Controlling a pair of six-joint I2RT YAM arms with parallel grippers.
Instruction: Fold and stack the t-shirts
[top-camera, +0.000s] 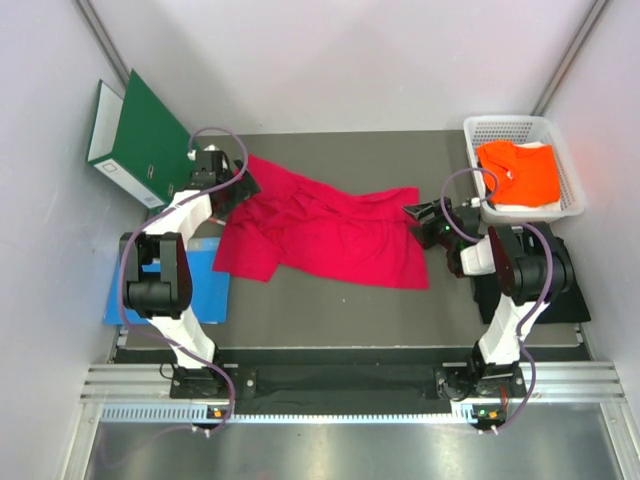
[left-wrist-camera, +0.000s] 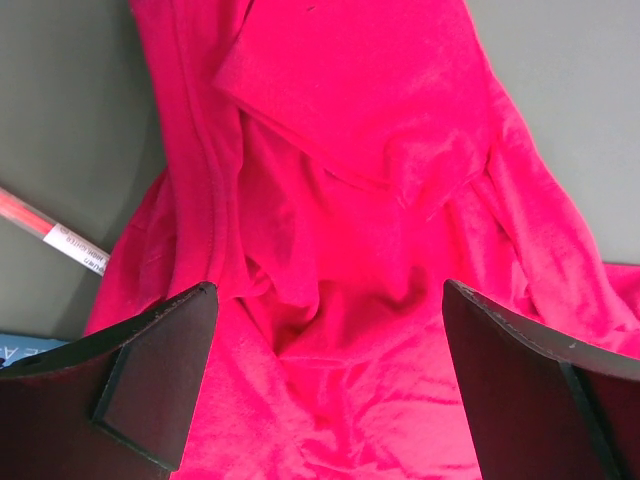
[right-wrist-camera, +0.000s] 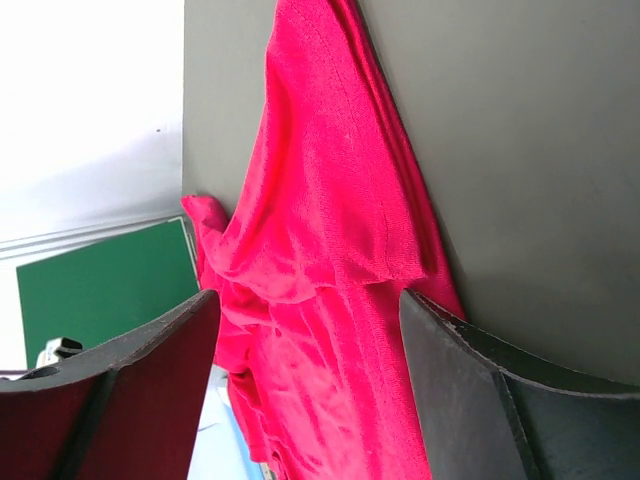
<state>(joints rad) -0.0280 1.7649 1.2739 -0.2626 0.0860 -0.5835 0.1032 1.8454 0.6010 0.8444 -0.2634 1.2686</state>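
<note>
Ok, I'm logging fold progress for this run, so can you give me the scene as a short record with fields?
red t-shirt: unfolded, crumpled, mid-table
orange t-shirt: in the white basket, far right corner
left claw: open, over the red t-shirt's left end
right claw: open, at the red t-shirt's right edge
folding: red t-shirt not yet folded
other: green binder far left; blue sheet near left

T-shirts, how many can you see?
2: the crimson t-shirt lies crumpled in the middle; the orange t-shirt sits in the white basket, far right. More may be hidden.
</note>
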